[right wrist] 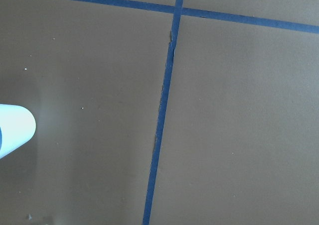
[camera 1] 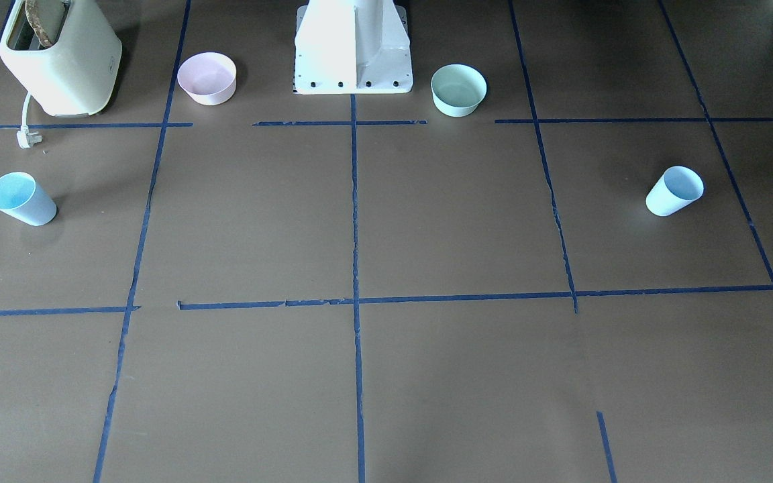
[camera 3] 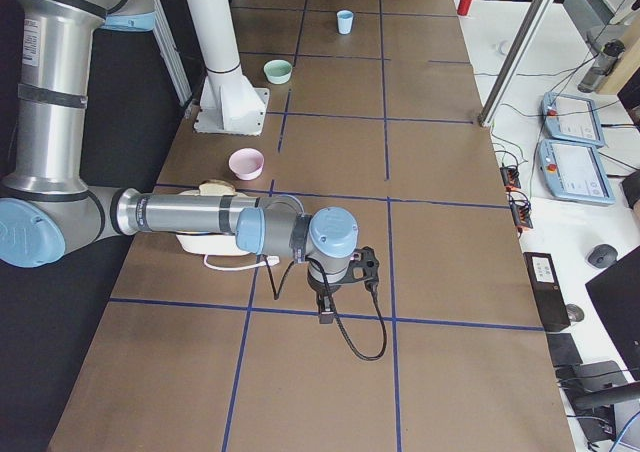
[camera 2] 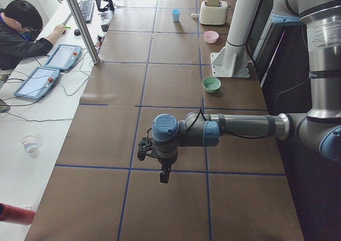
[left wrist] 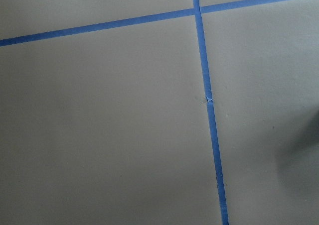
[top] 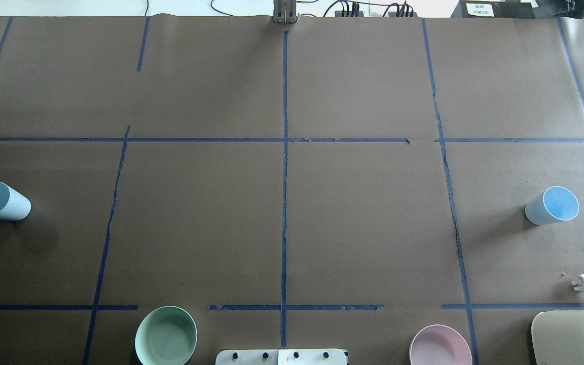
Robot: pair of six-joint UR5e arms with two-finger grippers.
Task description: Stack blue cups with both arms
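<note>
Front view: the right pale-blue tapered plastic cup (camera 1: 22, 198) and the left pale-blue tapered plastic cup (camera 1: 674, 191) are standing upright, well apart, on the brown table (camera 1: 453, 221). Left-end view: my left gripper (camera 2: 164, 173) is hanging above the table. Right-end view: my right gripper (camera 3: 325, 310) is doing likewise. I cannot tell whether either is clenched or released.

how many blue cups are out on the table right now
2. The left blue cup sits far out on the robot's left side; the right blue cup far out on its right, forward of the toaster. None looks hidden.
</note>
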